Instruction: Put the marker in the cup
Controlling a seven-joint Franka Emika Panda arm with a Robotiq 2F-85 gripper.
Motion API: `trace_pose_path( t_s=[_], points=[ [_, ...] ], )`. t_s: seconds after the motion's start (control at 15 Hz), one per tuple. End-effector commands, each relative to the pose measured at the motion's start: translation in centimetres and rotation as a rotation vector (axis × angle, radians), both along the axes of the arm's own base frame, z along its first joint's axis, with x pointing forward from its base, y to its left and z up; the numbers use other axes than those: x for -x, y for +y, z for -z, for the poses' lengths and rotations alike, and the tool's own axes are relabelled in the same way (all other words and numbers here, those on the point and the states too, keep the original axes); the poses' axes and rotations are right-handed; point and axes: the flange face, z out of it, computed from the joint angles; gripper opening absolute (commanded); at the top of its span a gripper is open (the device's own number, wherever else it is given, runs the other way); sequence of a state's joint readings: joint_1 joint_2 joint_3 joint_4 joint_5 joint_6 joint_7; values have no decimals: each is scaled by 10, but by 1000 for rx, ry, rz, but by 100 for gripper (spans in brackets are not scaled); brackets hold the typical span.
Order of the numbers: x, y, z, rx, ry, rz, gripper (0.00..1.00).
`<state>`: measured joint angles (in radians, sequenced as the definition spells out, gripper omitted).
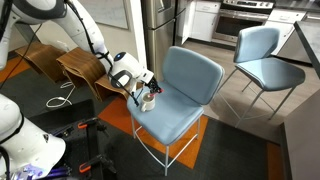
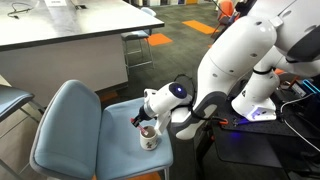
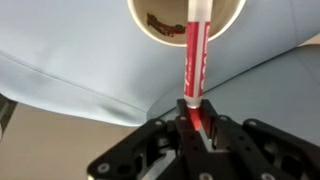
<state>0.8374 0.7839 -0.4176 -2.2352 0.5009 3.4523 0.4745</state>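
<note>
Currently: tool (image 3: 197,112) is clamped on the marker (image 3: 195,62), both fingers pressed against its near end.

Marker: one. Thin straight stick with a glossy red barrel and a whitish section at the far end. In the wrist view it runs straight away from the tool, and its whitish end overlaps the mouth of the cup (image 3: 148,30). I cannot tell from this view whether the tip is inside the rim or just above it.

Cup: one. Small, round, with a smooth white wall; the inside is pale, with a brownish mark near the rim. It stands upright on the counter (image 3: 60,70), which is the seat of a chair (image 1: 190,75). The seat is padded, with a matte light-blue covering, rounded corners and one seam line crossing the wrist view. Thin white legs show underneath.

In an exterior view the tool (image 1: 143,88) hangs right above the cup (image 1: 147,99), near the seat edge on the arm's side. In an exterior view the arm (image 2: 240,60) shows glossy white rounded casings. The marker is small but can be made out in both exterior views.

Chairs counted: at least three blue ones of the same shape, the others well apart, plus several brown bent-wood chairs (image 1: 80,65).
</note>
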Motion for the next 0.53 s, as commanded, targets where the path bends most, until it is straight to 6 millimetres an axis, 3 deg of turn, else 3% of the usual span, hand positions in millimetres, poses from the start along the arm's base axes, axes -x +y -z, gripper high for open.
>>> trace_pose_path(
  t_s=[0.0,0.47],
  points=[
    [4,-3,-1,-35,40,-33,5],
    [10,-8,6,-82,111,-70,5]
  ],
)
